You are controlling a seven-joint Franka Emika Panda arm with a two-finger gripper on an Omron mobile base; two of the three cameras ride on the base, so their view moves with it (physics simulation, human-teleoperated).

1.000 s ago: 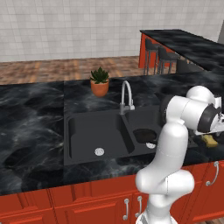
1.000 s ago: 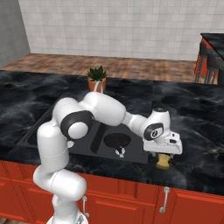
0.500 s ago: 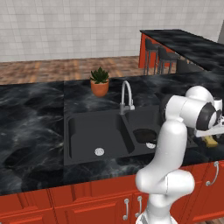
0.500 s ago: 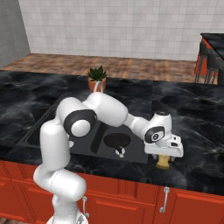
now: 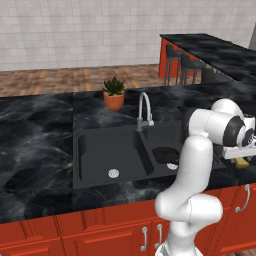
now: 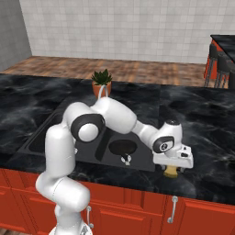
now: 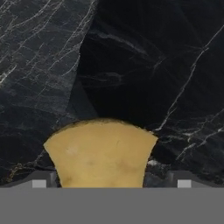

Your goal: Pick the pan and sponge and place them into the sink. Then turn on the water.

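White arm bent low right of sink | gripper spread, straddling sponge on counter

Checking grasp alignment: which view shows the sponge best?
The hand view: the sponge sits large and unobstructed on the black counter, between the open gripper's fingertips. The right base view shows a small yellow bit under the hand; the left base view shows just a sliver behind the arm.
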